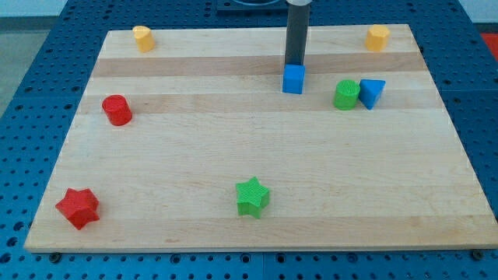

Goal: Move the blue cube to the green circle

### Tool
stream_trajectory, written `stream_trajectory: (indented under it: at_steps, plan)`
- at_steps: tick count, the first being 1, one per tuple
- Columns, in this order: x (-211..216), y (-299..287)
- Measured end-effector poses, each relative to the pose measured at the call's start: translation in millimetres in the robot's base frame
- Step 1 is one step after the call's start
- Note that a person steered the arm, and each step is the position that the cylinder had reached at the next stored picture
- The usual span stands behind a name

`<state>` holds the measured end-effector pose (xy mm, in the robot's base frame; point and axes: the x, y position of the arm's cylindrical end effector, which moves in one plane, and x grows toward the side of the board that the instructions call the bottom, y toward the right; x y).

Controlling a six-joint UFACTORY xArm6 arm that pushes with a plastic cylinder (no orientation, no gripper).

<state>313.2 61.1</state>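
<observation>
The blue cube (293, 79) sits on the wooden board (257, 194) a little right of centre near the view's top. My tip (294, 64) stands right behind the cube, at its top edge, touching or nearly touching it. The green circle (346, 95), a short green cylinder, lies to the right of the cube with a gap between them. A blue triangle (372, 92) rests against the green circle's right side.
A yellow block (142, 38) sits at the top left and another yellow block (377, 37) at the top right. A red cylinder (117, 110) is at the left, a red star (78, 208) at the bottom left, a green star (252, 196) at the bottom centre.
</observation>
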Motion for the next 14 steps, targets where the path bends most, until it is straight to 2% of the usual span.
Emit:
stream_trajectory:
  at_steps: [2,5,7,11,14]
  plan:
    - [28.0,0.0]
    - [24.5,-26.4]
    - [63.3,-41.0]
    - [63.4,-6.7]
    - [60.0,-5.9]
